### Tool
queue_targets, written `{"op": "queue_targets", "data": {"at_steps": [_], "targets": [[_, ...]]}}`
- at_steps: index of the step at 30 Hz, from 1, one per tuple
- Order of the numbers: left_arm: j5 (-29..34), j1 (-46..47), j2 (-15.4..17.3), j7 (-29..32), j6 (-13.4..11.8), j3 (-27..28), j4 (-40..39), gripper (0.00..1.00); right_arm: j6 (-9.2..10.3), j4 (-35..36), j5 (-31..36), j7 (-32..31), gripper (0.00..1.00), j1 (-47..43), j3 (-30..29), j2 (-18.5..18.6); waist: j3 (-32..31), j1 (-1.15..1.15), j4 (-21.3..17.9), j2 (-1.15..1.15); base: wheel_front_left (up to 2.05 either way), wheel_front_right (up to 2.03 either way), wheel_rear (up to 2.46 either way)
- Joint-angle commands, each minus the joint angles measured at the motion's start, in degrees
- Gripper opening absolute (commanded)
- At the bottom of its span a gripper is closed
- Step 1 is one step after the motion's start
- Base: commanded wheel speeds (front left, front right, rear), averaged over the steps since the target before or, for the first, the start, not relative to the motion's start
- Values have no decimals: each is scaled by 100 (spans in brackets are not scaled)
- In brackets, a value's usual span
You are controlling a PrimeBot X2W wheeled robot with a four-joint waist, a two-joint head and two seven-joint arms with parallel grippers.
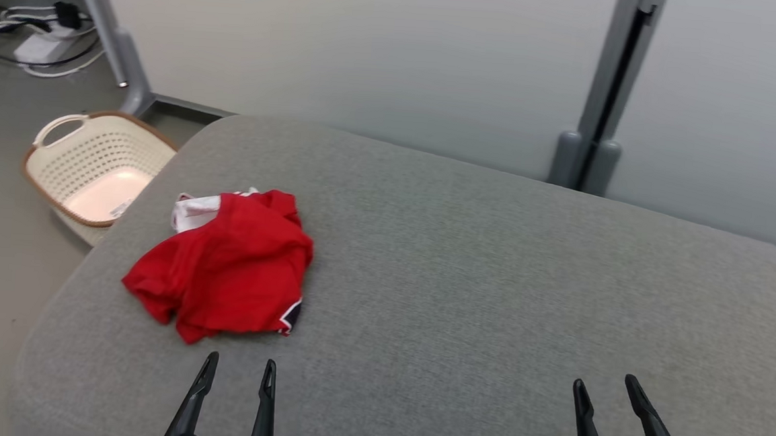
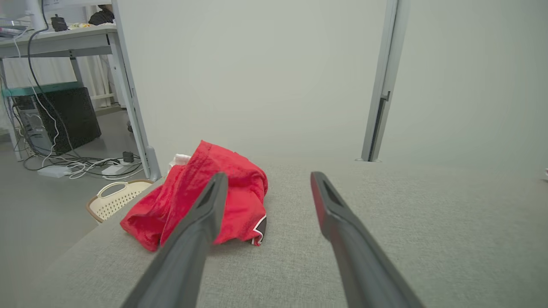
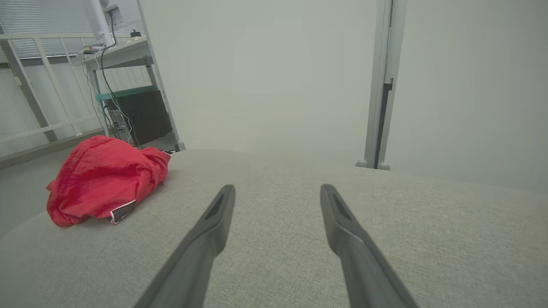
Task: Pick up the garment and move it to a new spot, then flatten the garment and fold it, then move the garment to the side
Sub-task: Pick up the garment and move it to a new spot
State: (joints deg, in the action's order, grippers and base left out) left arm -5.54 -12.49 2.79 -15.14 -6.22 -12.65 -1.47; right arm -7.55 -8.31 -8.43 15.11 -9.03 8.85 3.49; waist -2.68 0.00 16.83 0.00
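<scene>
Task status: not started. The garment (image 1: 223, 265), red with white at one edge and a dark trim patch at a lower corner, lies crumpled in a loose heap on the grey padded surface (image 1: 494, 251), toward 9 o'clock of the head view and near the surface's rounded left edge. No part of it is flattened or folded. The left gripper (image 1: 241, 359) is at the near edge with its two fingers spread wide and nothing between them. The heap lies just ahead of it at 12 o'clock, close to but clear of the fingertips. The right gripper (image 1: 604, 381) is likewise spread and empty, well apart from the garment, which lies at about 10 o'clock from it. A perforated cream basket (image 1: 88, 159) stands on the floor beyond the surface at 10 o'clock. Judged remaining: grasp and lift the heap, relocate it to a new spot, probably toward the bare centre, spread it flat, fold it, then shift it to the side. All steps are outstanding.
</scene>
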Motion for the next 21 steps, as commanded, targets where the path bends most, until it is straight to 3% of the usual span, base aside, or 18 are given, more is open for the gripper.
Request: {"op": "queue_targets", "data": {"at_steps": [1, 9, 15, 21], "targets": [[37, -40, 21, 1, -20, 44, -34, 100, 14, 4, -35, 3, 100, 67, 59, -8, 13, 0, 571, 0, 0, 0, 0], [48, -113, 21, 1, -32, 87, -68, 100, 14, -15, -54, 3, 100, 224, 177, -33, 13, 0, 1069, 0, 0, 0, 0], [17, -71, 21, 1, -87, 88, -123, 100, 14, -47, -69, 3, 100, 276, 239, -42, 54, 0, 1107, 0, 0, 0, 0], [-45, 306, 19, 1, 14, 223, -43, 100, 14, 13, -12, 3, 100, 300, 269, 27, 311, 0, 952, 0, 0, 0, 0]]}}
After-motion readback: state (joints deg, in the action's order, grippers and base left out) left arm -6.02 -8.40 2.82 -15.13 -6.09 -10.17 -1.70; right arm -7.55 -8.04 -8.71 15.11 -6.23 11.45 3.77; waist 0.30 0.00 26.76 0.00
